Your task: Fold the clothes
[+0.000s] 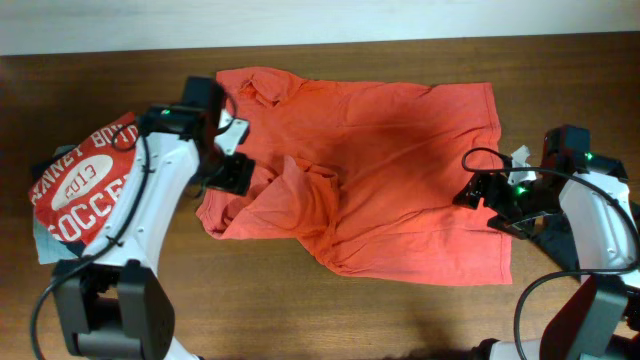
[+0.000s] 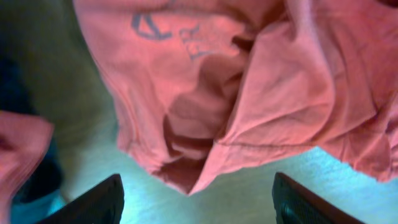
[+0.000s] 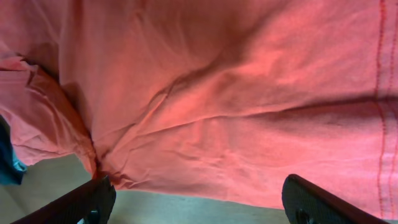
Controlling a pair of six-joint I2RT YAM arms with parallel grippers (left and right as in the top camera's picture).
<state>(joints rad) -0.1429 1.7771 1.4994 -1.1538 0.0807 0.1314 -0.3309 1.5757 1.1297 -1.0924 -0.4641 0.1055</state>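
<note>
While the folding is judged to be barely begun, a red tee [image 1: 85, 185] with white lettering lies folded at the left edge of the table [image 1: 300, 310], resting on a pale grey-blue piece [image 1: 42, 245] whose corner shows beneath it. Just to the right, the left gripper [image 2: 199, 200] is held over the bunched left side of the orange shirt [image 1: 400, 170]. Its fingers are spread wide and nothing is pinched between them. The shirt itself is laid across the middle of the table, its collar toward the left and one sleeve flopped inward in loose creases. At the shirt's right hem the right gripper [image 3: 202, 202] is poised, its fingers likewise spread and empty, with fabric lying just beyond them. A dark piece [image 1: 548, 238] is seen near the right edge, partly hidden by the right arm.

Several slips can be expected from here. If the left fingers are closed on the crumpled sleeve, more than one layer may be caught and the creases folded in. If the two sides are lifted unevenly, the shirt may be skewed or dragged toward one edge. The folded tee could be disturbed by the left arm, which passes above it, and the dark piece could be snagged along with the hem.
</note>
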